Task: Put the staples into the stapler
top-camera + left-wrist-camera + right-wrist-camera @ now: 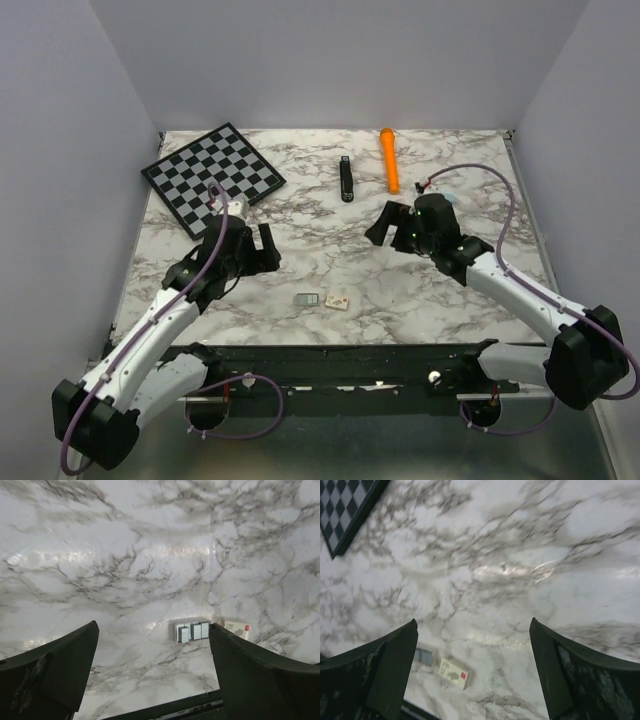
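From above, we're looking at a white marble table (330, 255) veined in grey, boxed in by plain pale walls on three sides. A checkerboard (213, 177) sits tilted in the far left corner. The stapler (346, 180) lies at the far middle with the orange marker (389, 160) just beside it on the right. The staples (308, 299) are close to the near edge, dead centre, next to a small white piece (337, 301). The left gripper (266, 250) hovers left of centre and the right gripper (383, 224) right of centre, both well apart from the stapler.

Over to the left wrist: dark fingers (55, 670) spread wide with nothing between them, and glare on the marble. The staples (192, 631) lie beyond the gap, nearer the right finger, with the white piece right alongside.

Now the right wrist: same story, jaws far apart and empty over bare marble. A checkerboard corner peeks in top left. The staples (424, 656) show at the lower left, partly hidden by one finger (375, 675), the white piece beside them.
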Available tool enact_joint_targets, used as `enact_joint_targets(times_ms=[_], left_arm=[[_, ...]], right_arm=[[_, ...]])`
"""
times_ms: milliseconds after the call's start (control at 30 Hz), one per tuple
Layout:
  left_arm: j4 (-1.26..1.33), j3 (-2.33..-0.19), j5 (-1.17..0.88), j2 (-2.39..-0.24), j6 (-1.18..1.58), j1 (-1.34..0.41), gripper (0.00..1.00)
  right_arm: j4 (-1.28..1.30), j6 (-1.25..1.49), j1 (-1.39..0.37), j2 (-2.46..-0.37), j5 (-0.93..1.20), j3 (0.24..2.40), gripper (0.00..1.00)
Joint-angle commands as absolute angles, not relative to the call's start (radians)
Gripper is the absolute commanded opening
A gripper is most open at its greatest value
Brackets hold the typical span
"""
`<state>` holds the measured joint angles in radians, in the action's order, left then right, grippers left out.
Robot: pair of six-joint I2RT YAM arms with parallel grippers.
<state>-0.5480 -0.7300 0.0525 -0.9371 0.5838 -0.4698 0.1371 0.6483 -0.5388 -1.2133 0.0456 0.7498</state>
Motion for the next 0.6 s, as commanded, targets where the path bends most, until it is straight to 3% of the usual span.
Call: enact_joint_targets(times_ms=[0,233,533,567], left_arm=[[-0.594,-0.811,0.247,-0.809,0.477,-0.445,0.99],[-0.532,-0.802,0.420,-0.657,0.299,-0.440,0.99],[-0.411,-0.666,0.460,-0.597,0.250,-0.440,0.99],[-0.394,-0.661,0.466,-0.603,0.244,-0.440,0.99]], right_arm=[[0.461,0.591,-0.468,-1.252,-0.282,0.911,1.00],[0.618,0.572,-0.322,-1.472,-0.377,1.208,1.00],[0.621,0.358,-0.100,-1.807,-0.167,1.544,1.00],[0.608,0.316,-0.085,-1.833,-0.109,1.564,0.96]])
